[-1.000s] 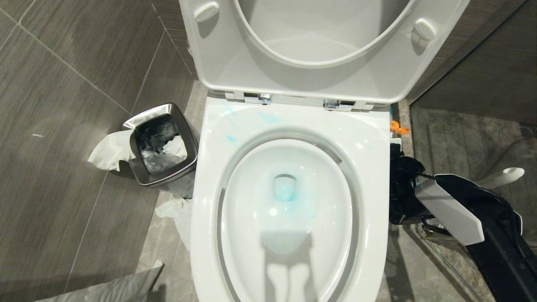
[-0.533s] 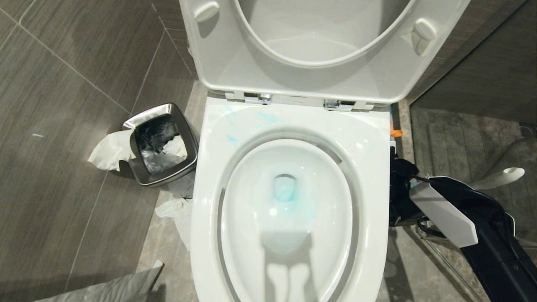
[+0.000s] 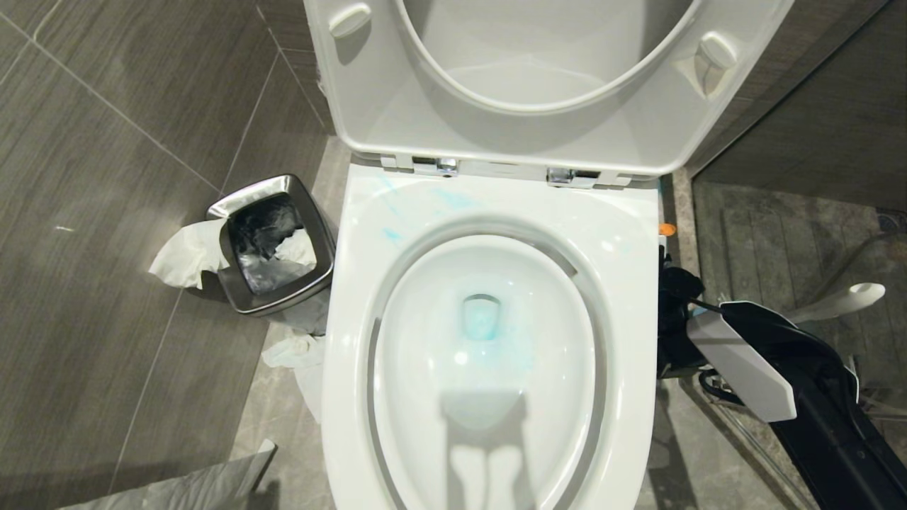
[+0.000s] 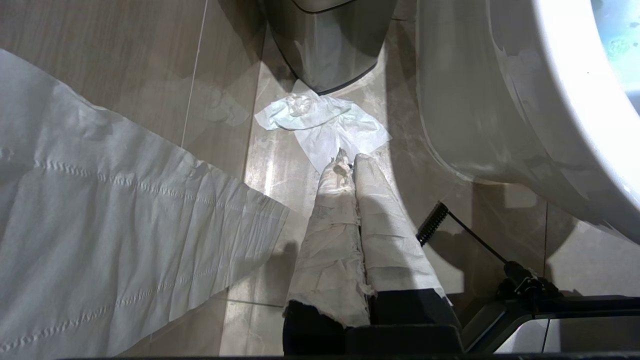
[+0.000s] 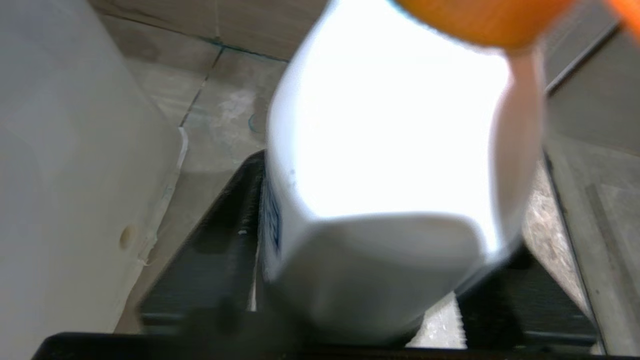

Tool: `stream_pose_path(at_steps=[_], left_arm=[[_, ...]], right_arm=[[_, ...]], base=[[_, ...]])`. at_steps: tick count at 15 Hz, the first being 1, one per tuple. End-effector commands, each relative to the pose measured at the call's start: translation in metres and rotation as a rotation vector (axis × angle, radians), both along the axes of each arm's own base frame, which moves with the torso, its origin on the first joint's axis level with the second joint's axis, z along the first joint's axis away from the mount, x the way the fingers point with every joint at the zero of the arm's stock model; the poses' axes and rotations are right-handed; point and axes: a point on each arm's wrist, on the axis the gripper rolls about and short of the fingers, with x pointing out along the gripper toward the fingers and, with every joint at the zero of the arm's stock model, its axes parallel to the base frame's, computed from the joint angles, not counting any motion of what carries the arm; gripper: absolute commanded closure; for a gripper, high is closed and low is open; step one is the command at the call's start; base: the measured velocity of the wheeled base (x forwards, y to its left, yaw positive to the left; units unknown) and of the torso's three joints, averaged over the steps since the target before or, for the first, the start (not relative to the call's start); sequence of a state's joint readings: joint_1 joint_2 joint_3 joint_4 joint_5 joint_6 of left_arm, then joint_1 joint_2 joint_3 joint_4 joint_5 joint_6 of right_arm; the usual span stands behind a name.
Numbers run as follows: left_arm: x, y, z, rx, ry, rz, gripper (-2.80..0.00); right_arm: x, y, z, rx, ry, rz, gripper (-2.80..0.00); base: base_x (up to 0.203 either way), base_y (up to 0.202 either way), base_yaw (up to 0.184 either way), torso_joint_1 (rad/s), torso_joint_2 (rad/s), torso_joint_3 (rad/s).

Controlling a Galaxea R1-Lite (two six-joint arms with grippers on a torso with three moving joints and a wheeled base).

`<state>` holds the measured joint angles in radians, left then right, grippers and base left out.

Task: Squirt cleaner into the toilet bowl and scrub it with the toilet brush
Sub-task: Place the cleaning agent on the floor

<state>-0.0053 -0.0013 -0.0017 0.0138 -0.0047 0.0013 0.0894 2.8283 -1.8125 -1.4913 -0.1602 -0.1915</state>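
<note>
Head view: toilet bowl (image 3: 489, 212) centre, lid up; cleaner (image 3: 482, 319) tints water blue, smears on rear rim. Right gripper (image 3: 677, 333) low beside bowl's right side; toilet brush (image 3: 847, 297) handle just beyond.
Left wrist view: left gripper (image 4: 348, 162) fingers together, paper-wrapped, over tissue (image 4: 325, 122).
Right wrist view: white bottle (image 5: 395, 200) between right fingers; grip cannot tell.

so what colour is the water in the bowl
Pale turquoise-blue water, against the white bowl; clearest in the head view.

Head camera looks steeply down on the toilet bowl (image 3: 489, 354); wrist cameras sit low beside it.
</note>
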Motion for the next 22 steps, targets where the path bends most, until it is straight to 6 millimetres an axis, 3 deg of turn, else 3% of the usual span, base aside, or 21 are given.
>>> stream_pose_path(at_steps=[1, 8, 11, 14, 17, 22], left_arm=[[0.0, 0.0, 0.0, 0.0, 0.001, 0.001, 0.0], [0.0, 0.0, 0.0, 0.0, 0.001, -0.001, 0.0], [0.0, 0.0, 0.0, 0.0, 0.001, 0.001, 0.0], [0.0, 0.0, 0.0, 0.0, 0.001, -0.001, 0.0], [0.0, 0.0, 0.0, 0.0, 0.001, 0.001, 0.0], [0.0, 0.0, 0.0, 0.0, 0.0, 0.001, 0.0]], right_arm=[[0.0, 0.001, -0.003, -0.001, -0.001, 0.0, -2.8], [-0.003, 0.0, 0.005, 0.005, -0.027, -0.001, -2.8], [-0.017, -0.001, 0.0, -0.003, 0.064, 0.0, -2.8], [-0.043, -0.002, 0.007, -0.005, 0.173, 0.008, -2.8], [-0.073, -0.003, 0.031, 0.008, 0.225, 0.017, -2.8], [-0.151, -0.006, 0.072, 0.018, 0.322, 0.037, -2.8]], base=[[0.0, 0.0, 0.0, 0.0, 0.0, 0.0], [0.0, 0.0, 0.0, 0.0, 0.0, 0.0], [0.0, 0.0, 0.0, 0.0, 0.0, 0.0], [0.0, 0.0, 0.0, 0.0, 0.0, 0.0], [0.0, 0.0, 0.0, 0.0, 0.0, 0.0], [0.0, 0.0, 0.0, 0.0, 0.0, 0.0]])
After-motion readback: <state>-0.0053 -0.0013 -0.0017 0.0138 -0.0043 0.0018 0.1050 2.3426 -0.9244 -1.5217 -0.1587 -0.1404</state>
